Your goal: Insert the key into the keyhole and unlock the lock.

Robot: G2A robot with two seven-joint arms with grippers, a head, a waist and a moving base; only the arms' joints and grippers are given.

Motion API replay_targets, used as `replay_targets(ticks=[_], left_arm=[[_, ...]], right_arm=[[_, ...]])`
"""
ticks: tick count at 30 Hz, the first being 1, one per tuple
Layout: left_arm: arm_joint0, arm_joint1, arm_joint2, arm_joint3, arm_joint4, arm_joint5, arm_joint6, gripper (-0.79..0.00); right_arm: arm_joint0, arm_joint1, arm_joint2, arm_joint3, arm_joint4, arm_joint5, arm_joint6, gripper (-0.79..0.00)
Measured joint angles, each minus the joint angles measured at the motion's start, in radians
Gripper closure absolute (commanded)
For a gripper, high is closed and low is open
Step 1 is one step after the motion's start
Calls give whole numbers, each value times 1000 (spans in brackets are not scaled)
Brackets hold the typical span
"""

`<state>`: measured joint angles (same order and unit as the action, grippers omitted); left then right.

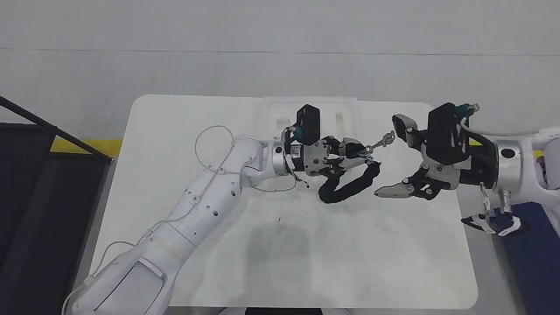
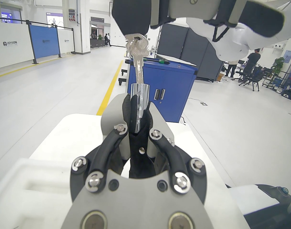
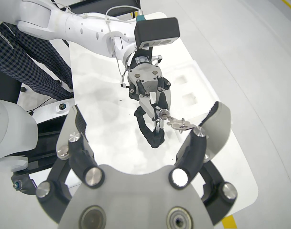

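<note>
My left gripper (image 1: 353, 151) is shut on a chrome lock cylinder (image 2: 140, 101) and holds it above the middle of the table. The lock's black cable loop (image 1: 348, 185) hangs below it. A silver key (image 2: 138, 59) sits with its blade in the keyhole, and its head with a ring points toward my right gripper (image 1: 387, 162). That gripper is open wide. One black finger pad (image 2: 132, 5) rests at the key's head (image 3: 181, 125); the other finger (image 3: 75, 125) is far off on the opposite side. In the right wrist view the cylinder (image 3: 163, 114) shows between the left fingers.
A white foam tray (image 1: 311, 109) with square recesses lies at the back of the white table (image 1: 175, 184), behind the left gripper. A blue cabinet (image 2: 164, 84) stands past the table's edge. The front half of the table is bare.
</note>
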<state>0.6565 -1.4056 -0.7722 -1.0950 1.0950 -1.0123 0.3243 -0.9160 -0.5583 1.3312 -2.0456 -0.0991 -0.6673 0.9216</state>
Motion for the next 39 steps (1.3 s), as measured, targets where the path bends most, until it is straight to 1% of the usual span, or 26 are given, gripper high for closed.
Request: replay_targets(ticks=[5, 11, 15, 18, 22, 24, 27, 29, 30, 32, 33, 36, 37, 38, 39], left_arm=[[-7, -4, 12, 10, 2, 0, 7, 0], [-19, -5, 20, 22, 14, 0, 11, 0], [-24, -4, 25, 30, 23, 0, 10, 0], [-25, -2, 30, 32, 27, 0, 11, 0], [-31, 1, 42, 27, 42, 0, 0, 0], [-34, 4, 50, 23, 45, 0, -3, 0], [-37, 9, 68, 17, 39, 0, 0, 0], [-42, 13, 81, 13, 32, 0, 2, 0], [-45, 15, 87, 12, 29, 0, 3, 0], [-51, 18, 99, 12, 23, 0, 5, 0], [-53, 20, 104, 12, 20, 0, 6, 0], [-61, 26, 120, 13, 9, 0, 9, 0], [-63, 29, 125, 14, 6, 0, 10, 0], [-65, 32, 128, 14, 3, 0, 11, 0], [-66, 34, 131, 15, 0, 0, 12, 0]], right_arm=[[-11, 1, 0, -21, -16, -7, 15, -785], [-7, 4, -20, -40, -36, -43, 96, -785], [10, 4, -29, -36, -51, -54, 124, -785], [19, 4, -27, -21, -64, -43, 118, -785], [25, 1, -21, 0, -68, -43, 75, -785], [31, 0, -24, 3, -76, -70, 67, -785], [47, -3, -38, 13, -102, -151, 53, -785], [58, -5, -53, 24, -141, -203, 30, -646], [63, -6, -61, 27, -166, -220, 14, -622], [71, -6, -78, 36, -228, -255, -24, -622], [75, -6, -82, 44, -247, -269, -38, -603], [86, -8, -85, 72, -303, -302, -76, -523], [88, -10, -85, 80, -324, -309, -87, -416], [89, -10, -86, 85, -338, -313, -94, -385], [89, -11, -88, 91, -349, -317, -102, -382]])
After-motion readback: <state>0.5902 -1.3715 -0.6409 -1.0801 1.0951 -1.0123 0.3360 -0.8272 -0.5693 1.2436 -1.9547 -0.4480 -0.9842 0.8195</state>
